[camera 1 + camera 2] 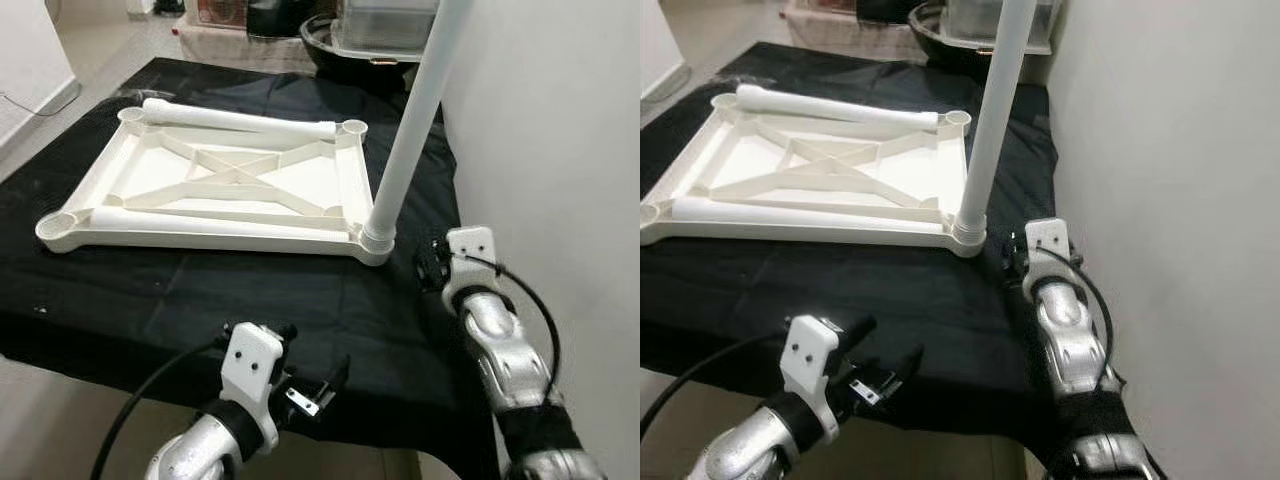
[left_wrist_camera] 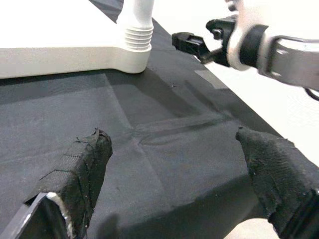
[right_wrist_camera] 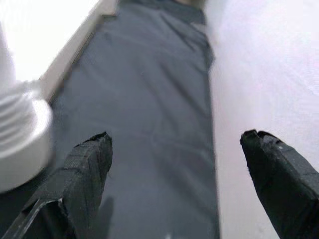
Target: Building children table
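Left gripper (image 1: 325, 385) is hovering lowest in the head view, over the near edge of the black cloth (image 1: 250, 290), fingers spread wide with nothing between them. Right gripper (image 1: 432, 265) is sitting just beside the near right corner of the white tabletop (image 1: 120, 175), close to the wall (image 1: 560, 150); its fingers are also spread apart and empty, pointing along the cloth strip between tabletop and wall. Tabletop is lying upside down on the cloth, cross-braced underside facing up. One white leg (image 1: 415, 120) is standing upright in the near right corner socket (image 1: 377, 240), threaded collar showing at its base. Two loose legs are lying across the frame: one (image 1: 235, 120) along the far edge, one (image 1: 215, 225) along the near edge. Dark bowl (image 1: 325, 45) is sitting beyond the cloth.
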